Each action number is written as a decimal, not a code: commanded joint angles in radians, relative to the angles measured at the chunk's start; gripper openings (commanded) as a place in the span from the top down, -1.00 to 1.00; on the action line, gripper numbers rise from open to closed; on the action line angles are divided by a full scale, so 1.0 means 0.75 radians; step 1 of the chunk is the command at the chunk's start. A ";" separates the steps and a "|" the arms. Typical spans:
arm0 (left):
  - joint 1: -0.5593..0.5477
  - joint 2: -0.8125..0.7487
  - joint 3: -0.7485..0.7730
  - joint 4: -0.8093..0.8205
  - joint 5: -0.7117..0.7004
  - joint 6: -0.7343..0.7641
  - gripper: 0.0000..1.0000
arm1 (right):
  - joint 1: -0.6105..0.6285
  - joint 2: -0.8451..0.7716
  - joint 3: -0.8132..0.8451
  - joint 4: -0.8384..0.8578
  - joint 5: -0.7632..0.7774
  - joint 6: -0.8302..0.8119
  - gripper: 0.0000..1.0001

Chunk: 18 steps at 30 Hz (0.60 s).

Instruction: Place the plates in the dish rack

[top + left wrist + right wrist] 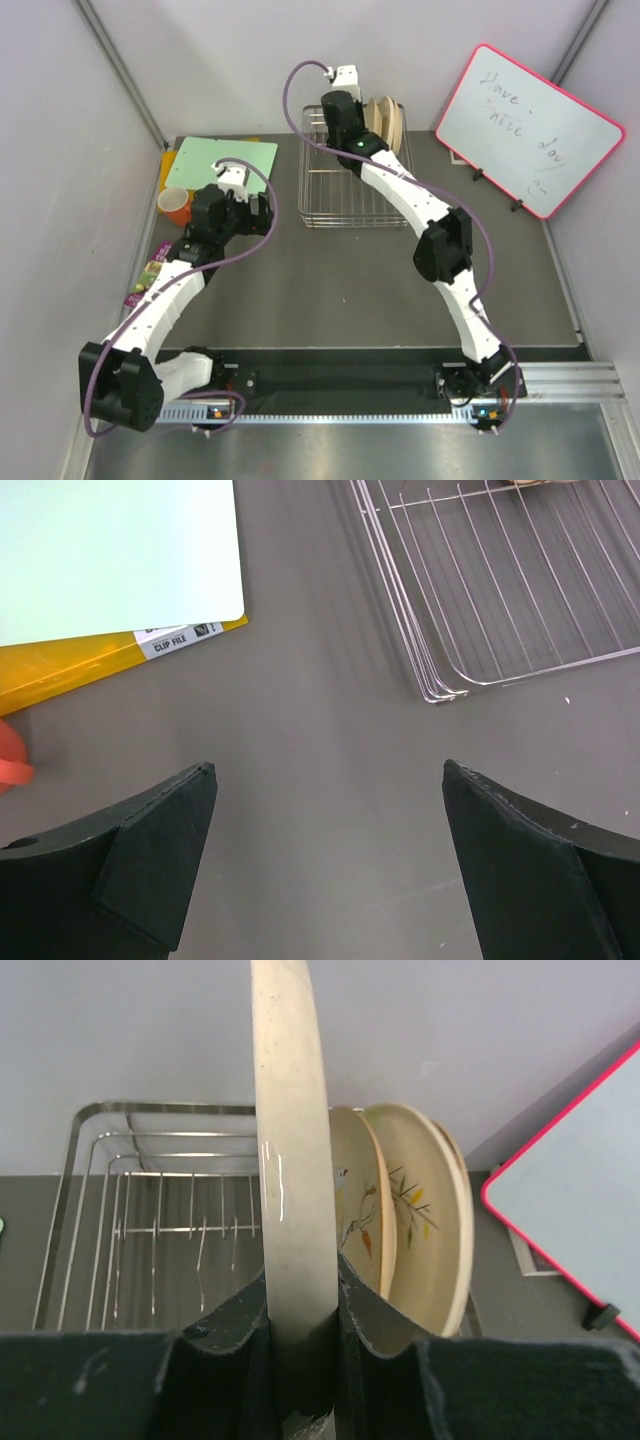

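Note:
The silver wire dish rack (335, 195) stands at the back middle of the table. Plates (390, 120) stand on edge in its far right end. In the right wrist view two of these cream plates (425, 1210) show painted twigs. My right gripper (350, 118) hovers over that end, shut on the rim of another cream plate (290, 1160). This plate is upright and edge-on, just left of the standing ones. My left gripper (328, 770) is open over bare table, left of the rack's near corner (450, 690), with nothing between its fingers.
A pale green board (220, 165) on a yellow clip file (70, 665) lies left of the rack, with an orange cup (177, 205) beside it. Snack packets (145, 280) lie at the left edge. A pink-framed whiteboard (530, 130) stands at the back right.

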 commanded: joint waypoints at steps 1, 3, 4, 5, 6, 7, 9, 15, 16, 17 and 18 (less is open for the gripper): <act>-0.002 0.016 -0.021 0.087 0.012 -0.023 -0.98 | -0.040 -0.011 0.125 0.143 -0.056 0.078 1.00; -0.002 0.028 -0.023 0.093 0.010 -0.023 -0.98 | -0.046 -0.005 0.123 0.139 -0.050 0.074 1.00; -0.002 0.034 -0.023 0.093 0.006 -0.023 -0.98 | -0.054 -0.003 0.123 0.131 -0.052 0.080 1.00; 0.000 0.044 -0.021 0.093 0.010 -0.023 -0.98 | -0.056 0.001 0.121 0.131 -0.050 0.084 1.00; 0.000 0.049 -0.017 0.095 0.010 -0.021 -0.98 | -0.060 0.004 0.119 0.131 -0.050 0.082 1.00; -0.002 0.055 -0.015 0.097 0.010 -0.021 -0.98 | -0.066 0.012 0.121 0.133 -0.052 0.082 1.00; 0.000 0.071 -0.009 0.099 0.014 -0.021 -0.98 | -0.070 0.020 0.121 0.139 -0.048 0.082 1.00; 0.000 0.098 -0.009 0.099 0.019 -0.023 -0.98 | -0.075 0.055 0.117 0.096 -0.089 0.121 1.00; -0.002 0.100 -0.007 0.093 0.017 -0.023 -0.98 | -0.079 0.061 0.115 0.076 -0.119 0.129 1.00; 0.000 0.102 -0.007 0.091 0.019 -0.021 -0.98 | -0.079 0.069 0.115 0.065 -0.130 0.148 1.00; -0.002 0.102 -0.009 0.087 0.019 -0.019 -0.98 | -0.079 0.087 0.115 0.059 -0.136 0.158 1.00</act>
